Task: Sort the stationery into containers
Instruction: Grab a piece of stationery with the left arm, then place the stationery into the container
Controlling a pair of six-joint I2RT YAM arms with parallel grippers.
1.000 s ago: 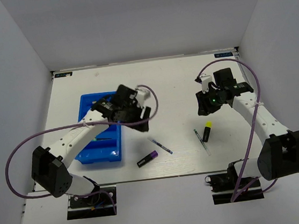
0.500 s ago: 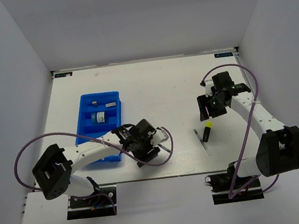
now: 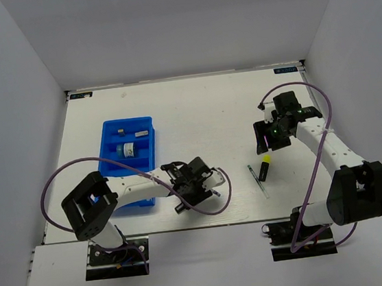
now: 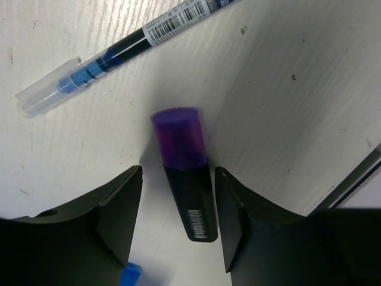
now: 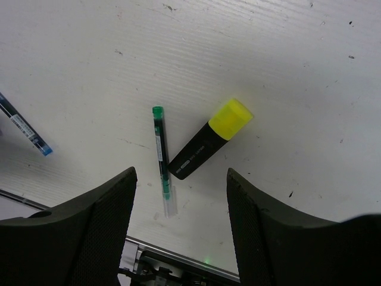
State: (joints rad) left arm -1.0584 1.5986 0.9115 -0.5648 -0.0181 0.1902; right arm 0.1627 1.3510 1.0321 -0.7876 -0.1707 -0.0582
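My left gripper (image 3: 195, 189) is low over the table just right of the blue tray (image 3: 149, 128). Its jaws are open and stand on either side of the black body of the purple-capped highlighter (image 4: 184, 173), which lies flat; the right finger (image 4: 238, 226) is very close to it. A blue pen (image 4: 119, 53) lies just beyond the cap. My right gripper (image 3: 271, 138) is open and empty, above the yellow-capped highlighter (image 3: 266, 169) and the green pen (image 3: 256, 179). Both also show in the right wrist view, the highlighter (image 5: 211, 140) and the pen (image 5: 161, 155). The tray holds two erasers (image 3: 119, 131) and the round tin (image 3: 129, 149).
The left arm crosses the tray's near compartments and hides them. The table's front edge with a metal rail (image 5: 178, 268) runs just below the green pen. White walls enclose the table on three sides.
My left arm swung from over the tray to the table front and came down around the purple highlighter. My right gripper shifted slightly toward the yellow highlighter.
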